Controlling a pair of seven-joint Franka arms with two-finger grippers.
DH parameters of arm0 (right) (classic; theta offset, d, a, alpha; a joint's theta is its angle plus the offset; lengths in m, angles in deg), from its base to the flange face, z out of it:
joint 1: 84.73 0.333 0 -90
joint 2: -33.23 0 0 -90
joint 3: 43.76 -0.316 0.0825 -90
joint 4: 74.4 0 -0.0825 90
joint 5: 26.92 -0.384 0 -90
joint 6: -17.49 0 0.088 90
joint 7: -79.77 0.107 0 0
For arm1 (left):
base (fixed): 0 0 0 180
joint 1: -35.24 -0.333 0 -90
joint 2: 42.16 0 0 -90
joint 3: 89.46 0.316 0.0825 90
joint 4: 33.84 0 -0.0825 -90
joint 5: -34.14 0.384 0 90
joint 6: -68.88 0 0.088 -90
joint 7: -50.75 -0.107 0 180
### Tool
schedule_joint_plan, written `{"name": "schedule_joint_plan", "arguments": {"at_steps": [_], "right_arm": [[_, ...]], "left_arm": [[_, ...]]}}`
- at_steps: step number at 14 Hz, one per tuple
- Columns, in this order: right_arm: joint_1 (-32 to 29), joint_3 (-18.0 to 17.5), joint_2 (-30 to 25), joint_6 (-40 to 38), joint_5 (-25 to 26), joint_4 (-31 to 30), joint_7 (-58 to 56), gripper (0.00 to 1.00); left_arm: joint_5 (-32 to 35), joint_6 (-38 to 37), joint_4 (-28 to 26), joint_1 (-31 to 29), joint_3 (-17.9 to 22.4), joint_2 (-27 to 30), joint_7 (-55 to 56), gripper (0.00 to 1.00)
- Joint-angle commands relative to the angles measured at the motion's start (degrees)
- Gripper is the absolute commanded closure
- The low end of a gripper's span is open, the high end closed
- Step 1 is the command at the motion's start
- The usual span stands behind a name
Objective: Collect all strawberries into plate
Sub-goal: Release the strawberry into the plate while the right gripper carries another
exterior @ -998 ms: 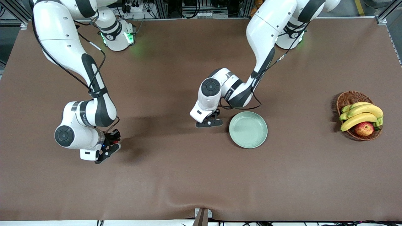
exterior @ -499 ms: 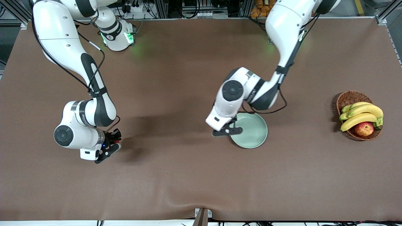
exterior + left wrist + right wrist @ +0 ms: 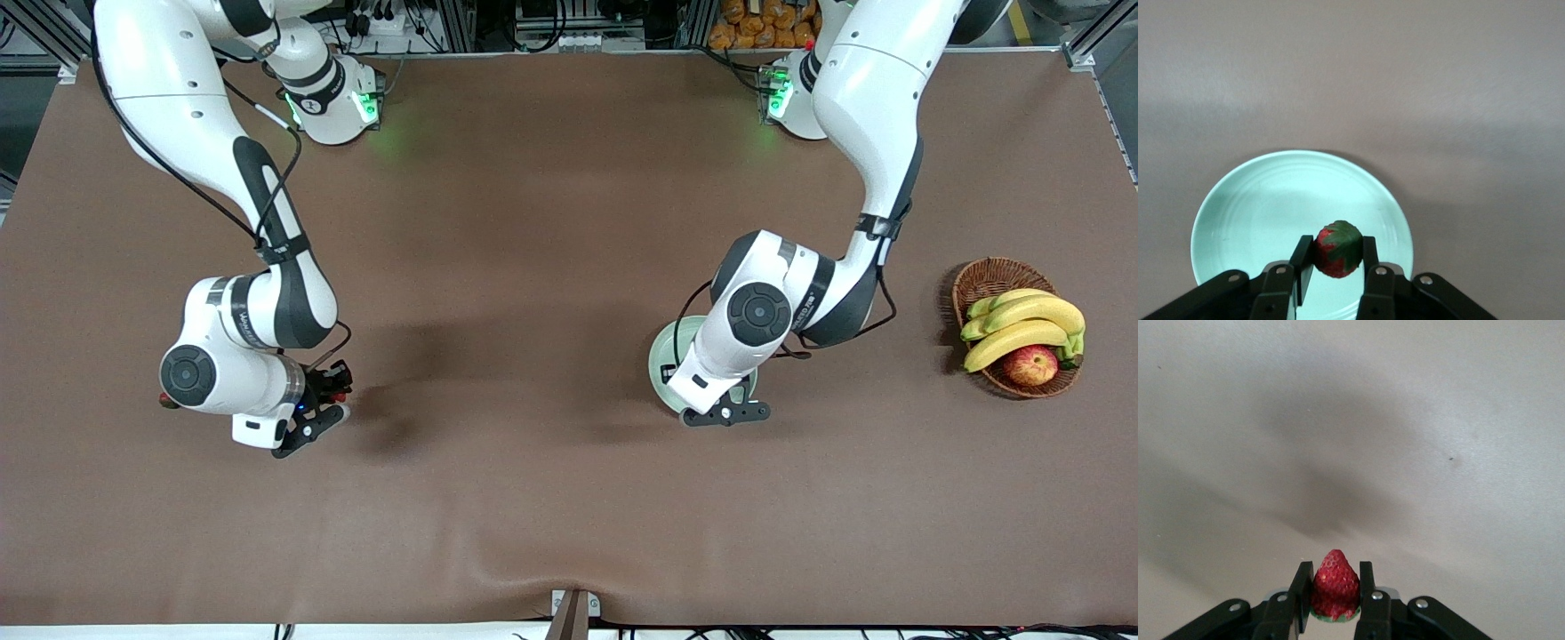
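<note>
The pale mint-green plate (image 3: pixel 662 354) lies mid-table, mostly hidden by the left arm; it also shows in the left wrist view (image 3: pixel 1271 200). My left gripper (image 3: pixel 725 414) hangs over the plate's nearer rim. In its wrist view it (image 3: pixel 1335 259) is shut on a strawberry (image 3: pixel 1338 248) with its green top showing. My right gripper (image 3: pixel 311 428) is just above the table toward the right arm's end. In its wrist view it (image 3: pixel 1335 593) is shut on a second strawberry (image 3: pixel 1335 587), tip outward. A small red spot (image 3: pixel 166 400), perhaps a third strawberry, peeks out beside the right wrist.
A brown wicker basket (image 3: pixel 987 276) with bananas (image 3: pixel 1022 324) and a red-yellow apple (image 3: pixel 1031 364) stands toward the left arm's end of the table. The brown table cover (image 3: pixel 533 498) has a slight ridge near its front edge.
My left arm has swung its gripper from beside the plate, across it, to over its nearer rim. My right gripper has shifted only slightly, and the red spot by its wrist has come into view.
</note>
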Motion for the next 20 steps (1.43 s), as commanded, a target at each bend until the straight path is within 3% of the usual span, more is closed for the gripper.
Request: {"name": "schedule_joint_plan", "arguments": {"at_steps": [1, 5, 6, 8, 9, 14, 20], "right_arm": [[1.9, 0.0, -2.7, 0.7, -0.3, -2.0, 4.3, 1.00], [5.1, 0.1, -2.3, 1.3, -0.2, 0.4, 10.7, 1.00], [5.9, 0.1, -2.0, 1.3, -0.2, 1.9, 11.3, 1.00], [7.5, 0.1, -0.9, 1.3, -0.2, 4.2, 13.7, 1.00], [8.8, 0.1, -1.0, 1.2, -0.2, 4.3, 16.1, 1.00], [14.9, -0.1, -0.9, 2.2, -1.0, 4.5, 28.3, 1.00], [23.4, -0.4, 3.1, 10.8, -2.3, 4.5, 39.0, 1.00]], "left_arm": [[1.6, 0.9, -2.7, -0.6, -0.4, -0.4, 0.5, 0.97], [4.5, 1.6, -5.4, -1.0, -0.2, -0.3, 0.8, 0.91], [4.7, 1.6, -5.4, -1.1, -0.3, -0.4, 0.9, 0.81], [4.6, 1.6, -5.4, -1.1, -0.3, -0.4, 1.3, 0.12], [4.7, 1.6, -5.4, -1.1, -0.3, -0.4, 1.3, 0.00], [4.7, 1.2, -5.3, -1.2, -0.3, 0.4, 1.2, 0.00], [4.7, 1.0, -5.0, -0.5, -0.8, 2.5, 2.6, 0.00]]}}
